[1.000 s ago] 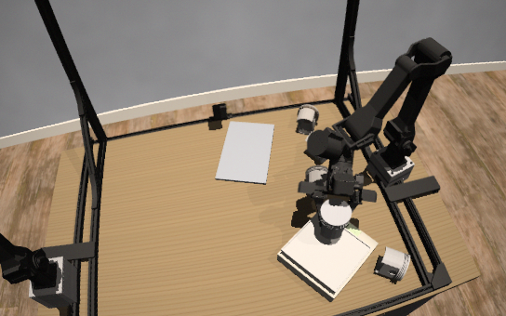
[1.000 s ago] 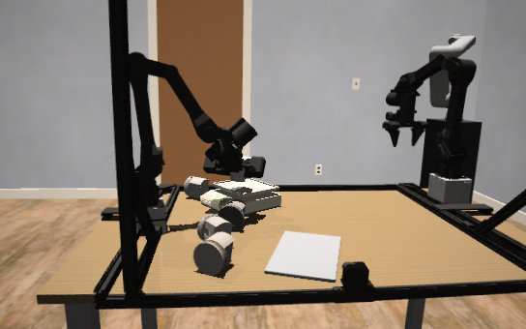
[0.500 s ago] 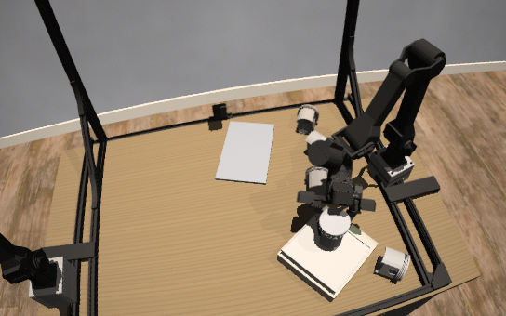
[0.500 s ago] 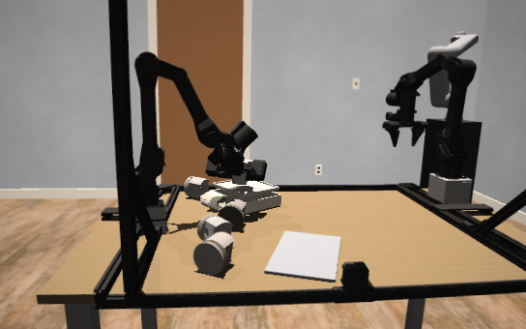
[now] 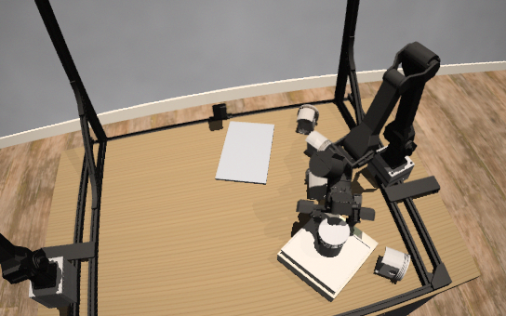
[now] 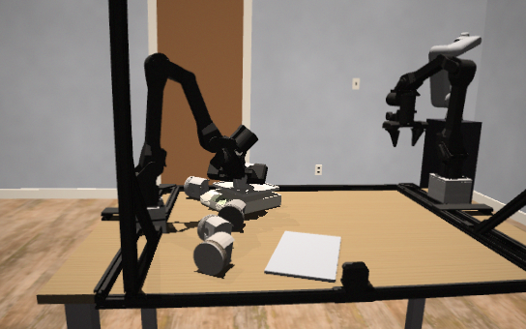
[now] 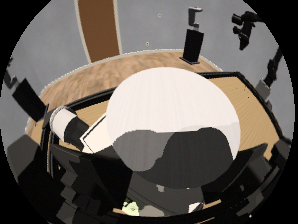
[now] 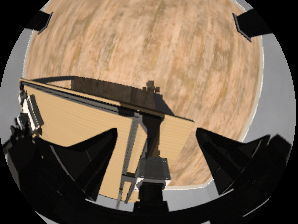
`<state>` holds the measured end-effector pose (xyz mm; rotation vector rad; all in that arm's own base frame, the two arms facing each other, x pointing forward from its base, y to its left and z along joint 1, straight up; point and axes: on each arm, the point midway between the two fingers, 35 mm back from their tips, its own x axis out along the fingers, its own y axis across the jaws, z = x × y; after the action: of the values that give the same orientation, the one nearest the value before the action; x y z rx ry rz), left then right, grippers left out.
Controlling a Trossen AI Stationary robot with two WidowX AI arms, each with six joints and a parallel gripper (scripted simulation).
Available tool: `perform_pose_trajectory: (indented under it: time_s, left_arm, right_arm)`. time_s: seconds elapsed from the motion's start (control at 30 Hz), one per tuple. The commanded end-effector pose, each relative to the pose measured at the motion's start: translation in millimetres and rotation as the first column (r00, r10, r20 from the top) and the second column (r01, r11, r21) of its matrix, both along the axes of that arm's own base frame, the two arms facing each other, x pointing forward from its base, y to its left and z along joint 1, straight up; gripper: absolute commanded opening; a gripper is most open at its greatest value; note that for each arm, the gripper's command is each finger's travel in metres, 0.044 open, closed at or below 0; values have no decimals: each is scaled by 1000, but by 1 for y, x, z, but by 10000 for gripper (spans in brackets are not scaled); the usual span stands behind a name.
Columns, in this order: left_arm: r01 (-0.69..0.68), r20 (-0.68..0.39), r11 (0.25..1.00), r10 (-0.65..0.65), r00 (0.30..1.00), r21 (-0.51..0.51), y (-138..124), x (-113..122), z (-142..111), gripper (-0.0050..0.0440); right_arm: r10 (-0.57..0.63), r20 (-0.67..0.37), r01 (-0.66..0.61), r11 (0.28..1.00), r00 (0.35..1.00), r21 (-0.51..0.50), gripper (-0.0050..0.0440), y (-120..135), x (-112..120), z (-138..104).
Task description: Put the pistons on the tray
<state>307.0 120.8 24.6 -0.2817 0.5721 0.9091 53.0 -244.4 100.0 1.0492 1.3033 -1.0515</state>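
Nearest us, the steel tray (image 5: 246, 152) (image 6: 305, 256) lies flat with no piston on it, three spare pistons (image 5: 307, 118) (image 6: 212, 256) off to its side; beyond them, the left gripper (image 5: 333, 222) (image 6: 240, 185) (image 7: 164, 133) is closed on the crown-up piston (image 5: 334, 232) (image 7: 170, 105) over the bench scale (image 5: 321, 274) (image 6: 263, 202) (image 7: 97, 139)! Looks like the weighing stage, reading illegible; next, surely, seat it, let go, back off and read. Past that, one more piston (image 5: 395, 261) (image 6: 195, 187) (image 7: 65, 122), and farthest, the right gripper (image 6: 405, 140) (image 8: 158, 132), wide open and empty

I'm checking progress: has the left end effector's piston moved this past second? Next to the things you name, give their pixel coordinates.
Yes, the piston (image 5: 333, 230) (image 7: 174, 102) moved down toward the white box (image 5: 307, 267) (image 6: 266, 200) (image 7: 100, 136).
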Motion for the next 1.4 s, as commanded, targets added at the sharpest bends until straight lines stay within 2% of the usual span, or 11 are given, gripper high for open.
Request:
perform_pose_trajectory:
  time_s: [0.0,0.07,0.1,0.77,1.37]
  left_arm:
    - [-3,16,1000,3,1000,4,5,7,1,158]
    - [-3,16,1000,3,1000,4,7,9,-1,158]
    - [-3,16,1000,3,1000,4,11,11,-4,378]
    - [-3,16,1000,3,1000,4,11,11,-4,378]
    - [-3,16,1000,3,1000,4,-7,-2,12,378]
  right_arm:
    - [1,1,-1,1000,1000,1,440,0,0,0]
    - [1,1,-1,1000,1000,1,440,0,0,0]
    - [1,1,-1,1000,1000,1,440,0,0,0]
    - [1,1,-1,1000,1000,1,440,0,0,0]
    - [1,1,-1,1000,1000,1,440,0,0,0]
